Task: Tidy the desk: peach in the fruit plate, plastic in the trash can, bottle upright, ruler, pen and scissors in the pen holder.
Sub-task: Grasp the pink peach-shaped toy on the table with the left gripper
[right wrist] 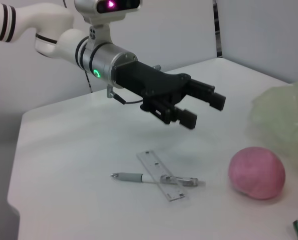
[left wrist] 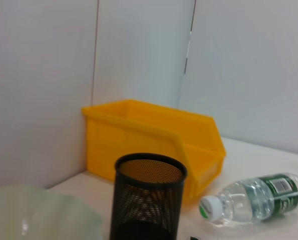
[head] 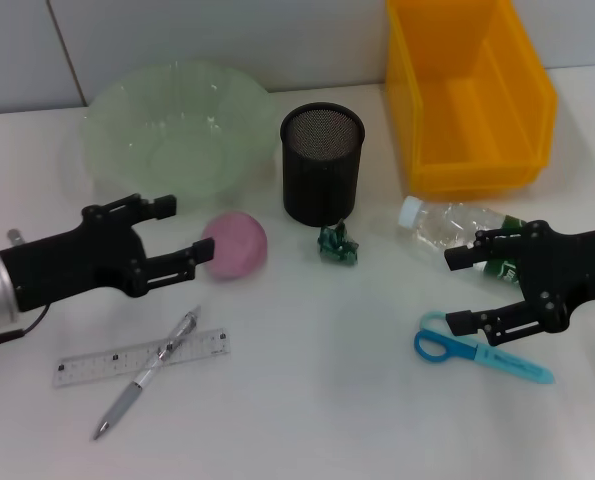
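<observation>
A pink peach (head: 235, 247) lies on the white table in front of the pale green fruit plate (head: 177, 125). My left gripper (head: 185, 230) is open just left of the peach, apart from it; the right wrist view shows this gripper (right wrist: 204, 107) and the peach (right wrist: 256, 172). A clear bottle (head: 452, 225) lies on its side. My right gripper (head: 457, 290) is open between the bottle and the blue scissors (head: 477, 352). Crumpled green plastic (head: 338, 245) lies by the black mesh pen holder (head: 322, 165). A pen (head: 147, 375) lies across a clear ruler (head: 142, 357).
A yellow bin (head: 467, 95) stands at the back right, behind the bottle. The left wrist view shows the bin (left wrist: 154, 145), the pen holder (left wrist: 149, 197) and the lying bottle (left wrist: 254, 197). A wall runs behind the table.
</observation>
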Controlling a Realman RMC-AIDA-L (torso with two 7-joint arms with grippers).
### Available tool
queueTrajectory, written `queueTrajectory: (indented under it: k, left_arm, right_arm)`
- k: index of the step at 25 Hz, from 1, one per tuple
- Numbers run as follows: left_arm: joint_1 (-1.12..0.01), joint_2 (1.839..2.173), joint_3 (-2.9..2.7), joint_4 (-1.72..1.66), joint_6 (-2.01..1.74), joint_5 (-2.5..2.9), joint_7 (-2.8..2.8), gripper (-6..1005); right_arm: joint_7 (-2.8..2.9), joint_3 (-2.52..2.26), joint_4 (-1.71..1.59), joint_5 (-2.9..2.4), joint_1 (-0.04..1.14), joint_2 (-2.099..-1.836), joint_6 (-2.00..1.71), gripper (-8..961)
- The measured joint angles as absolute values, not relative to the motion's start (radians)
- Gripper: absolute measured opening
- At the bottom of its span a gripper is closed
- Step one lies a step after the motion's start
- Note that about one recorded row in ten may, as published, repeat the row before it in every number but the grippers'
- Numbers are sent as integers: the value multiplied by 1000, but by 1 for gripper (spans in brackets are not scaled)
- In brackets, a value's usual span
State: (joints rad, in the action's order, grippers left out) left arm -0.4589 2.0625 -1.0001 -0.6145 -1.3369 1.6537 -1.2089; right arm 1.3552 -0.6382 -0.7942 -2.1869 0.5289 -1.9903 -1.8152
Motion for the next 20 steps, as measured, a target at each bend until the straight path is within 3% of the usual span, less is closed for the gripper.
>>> queueTrajectory:
  k: [20]
  left_arm:
    - [-543,2073,-1188,-607,-1191,1654,-1099,800]
  right_arm:
    - [1370,-640,-795,-2187,537,-1990,-1805,827]
